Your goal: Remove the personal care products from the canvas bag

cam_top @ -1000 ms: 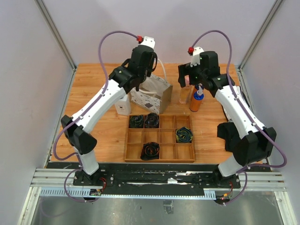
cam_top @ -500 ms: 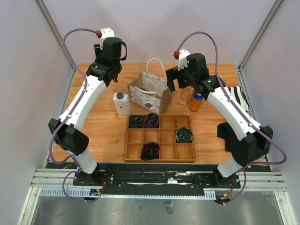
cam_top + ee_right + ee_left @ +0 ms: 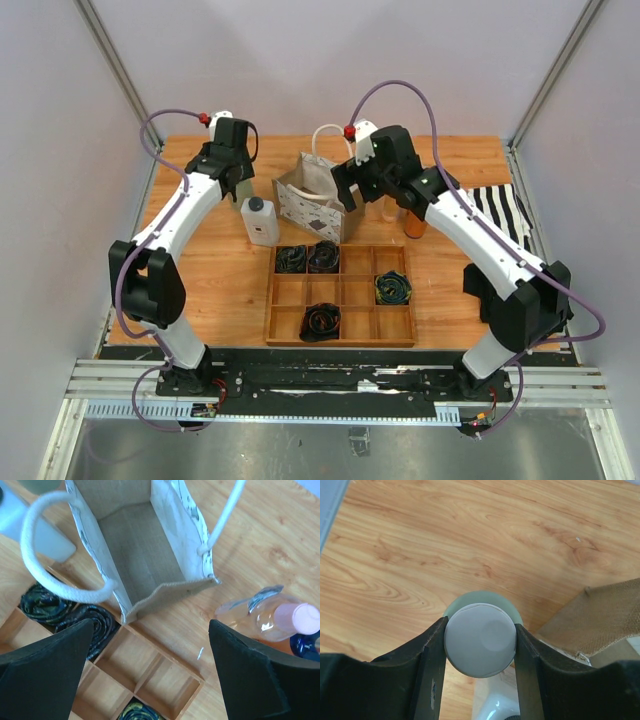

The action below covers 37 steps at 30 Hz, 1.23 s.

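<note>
The canvas bag (image 3: 312, 203) stands open at the table's middle back. In the right wrist view its inside (image 3: 145, 555) looks empty. My left gripper (image 3: 228, 180) is left of the bag, shut on a small pale-green bottle with a round grey-white cap (image 3: 480, 640), held above the wood. The white squarish bottle (image 3: 260, 220) stands just below it and shows in the left wrist view (image 3: 492, 707). My right gripper (image 3: 150, 625) is open and empty above the bag's right edge (image 3: 347, 188). The pinkish bottle (image 3: 270, 617) and the orange bottle (image 3: 415, 222) stand right of the bag.
A wooden divided tray (image 3: 340, 341) with several coiled dark cables (image 3: 322, 320) lies in front of the bag. A black-and-white striped cloth (image 3: 508, 208) lies at the right edge. The enclosure's walls stand close on three sides.
My left gripper has swung from over the bag out to the left and come down beside the white bottle. My right gripper has moved left from the bottles to over the bag.
</note>
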Motion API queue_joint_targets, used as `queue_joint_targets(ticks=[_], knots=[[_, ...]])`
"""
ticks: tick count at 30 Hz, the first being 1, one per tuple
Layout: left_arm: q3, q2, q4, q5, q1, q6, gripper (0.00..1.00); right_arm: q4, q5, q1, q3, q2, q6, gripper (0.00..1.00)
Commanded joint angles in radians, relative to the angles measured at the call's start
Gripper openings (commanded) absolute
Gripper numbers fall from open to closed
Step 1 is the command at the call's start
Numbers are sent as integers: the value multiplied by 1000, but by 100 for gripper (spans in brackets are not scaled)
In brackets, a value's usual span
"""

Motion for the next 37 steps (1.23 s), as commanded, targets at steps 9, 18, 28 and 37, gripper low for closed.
queue_joint_targets(ticks=[9, 18, 28, 37], knots=[[-155, -50, 221, 123, 17, -65, 11, 2, 61, 14, -91, -75, 57, 99], [-177, -46, 194, 143, 17, -58, 56, -60, 133, 14, -55, -82, 90, 98], [-147, -147, 85, 169, 7, -55, 94, -135, 177, 12, 0, -82, 133, 98], [-122, -346, -13, 252, -48, -15, 100, -109, 191, -43, -26, -106, 140, 98]])
